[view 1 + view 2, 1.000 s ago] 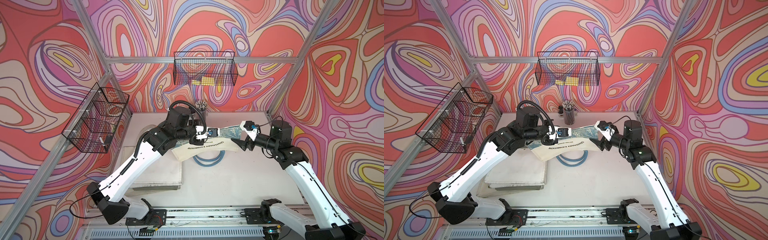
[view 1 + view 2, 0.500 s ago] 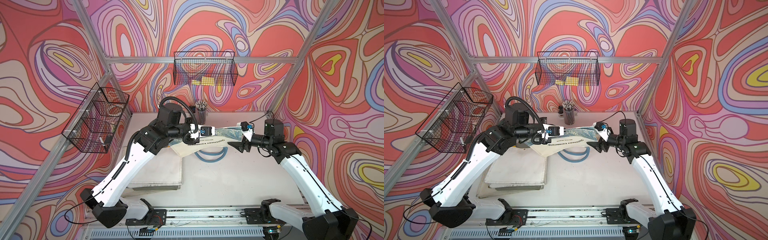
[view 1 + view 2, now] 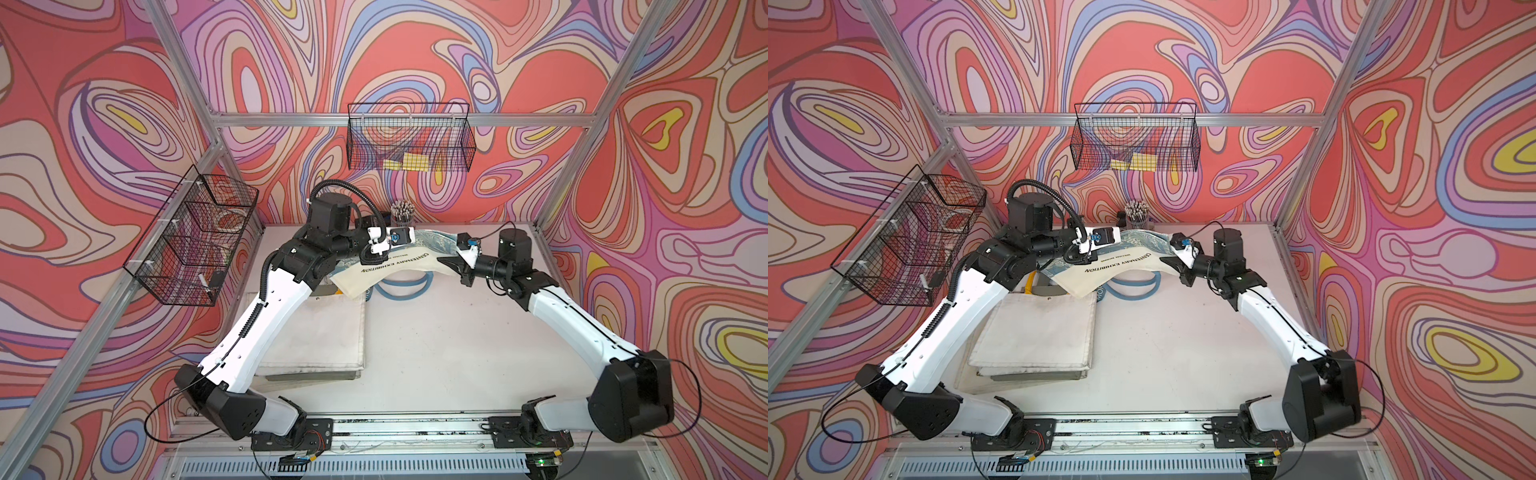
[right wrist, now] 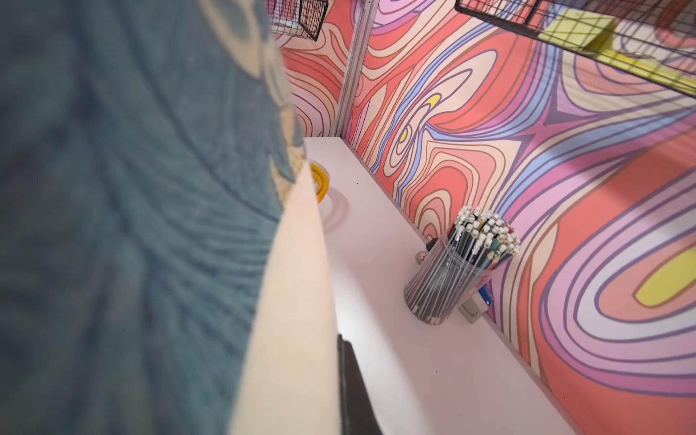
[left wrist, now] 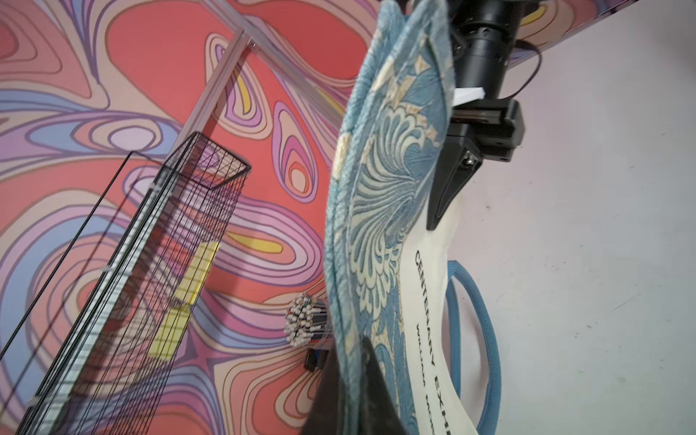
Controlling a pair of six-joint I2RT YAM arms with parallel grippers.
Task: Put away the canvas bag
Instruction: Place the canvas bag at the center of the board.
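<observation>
1. Right gripper jaws, spread a second ago, are now pressed together on the canvas bag, pinching its 3 o'clock edge. Both arms have swung toward 9 o'clock.
2. Left gripper is also clamped, on the bag's 9 o'clock end; the left wrist view shows the patterned blue hem between its fingers.
3. Bag position: off the table, hanging stretched between the two grippers at about 12 o'clock, printed side up. Blue handles droop beneath it above the tabletop.
4. Also in view: stack of folded bags at 8 o'clock, pencil cup at 12 o'clock just behind the bag, wire basket on the back wall, a second basket on the wall at 9 o'clock.
5. Step, my read: two-handed hold secured, transport not yet begun.
6. Next move likely needs the left gripper to let go while the right keeps hold and carries the bag toward the stack or a basket; destination can't be told. Trailing handles could snag the cup.
</observation>
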